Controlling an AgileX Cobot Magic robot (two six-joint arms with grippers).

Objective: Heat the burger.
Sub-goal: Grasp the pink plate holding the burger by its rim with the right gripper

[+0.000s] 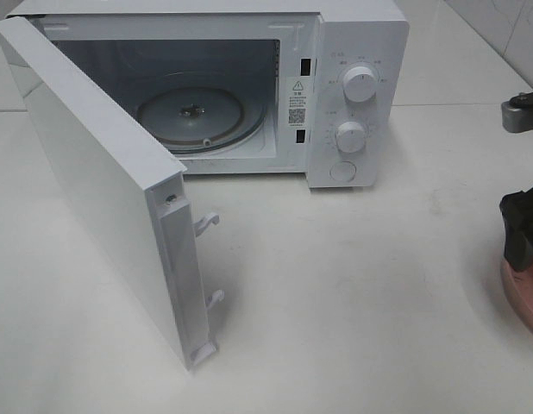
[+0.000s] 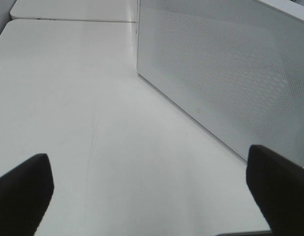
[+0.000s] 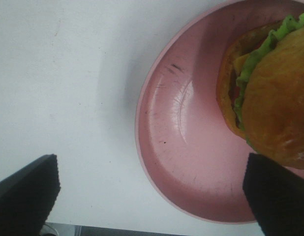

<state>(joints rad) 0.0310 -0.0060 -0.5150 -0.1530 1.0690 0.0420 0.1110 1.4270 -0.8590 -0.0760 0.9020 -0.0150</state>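
Observation:
The burger (image 3: 275, 98), with a golden-brown bun and green lettuce, sits toward one side of a round pink plate (image 3: 186, 147) in the right wrist view. My right gripper (image 3: 152, 196) is open and hangs above the plate's rim, its fingertips (image 3: 26, 191) spread wide and touching nothing. In the high view this gripper (image 1: 521, 228) is at the far right edge over the pink plate (image 1: 527, 297), and the burger is hidden there. My left gripper (image 2: 152, 191) is open and empty over bare table, beside the microwave door's outer face (image 2: 226, 73); it is out of the high view.
A white microwave (image 1: 353, 52) stands at the back with its door (image 1: 94, 164) swung wide open toward the front left. A glass turntable (image 1: 191, 116) lies inside. Two knobs (image 1: 360, 84) and a button are on its right panel. White table (image 1: 353, 285) lies between microwave and plate.

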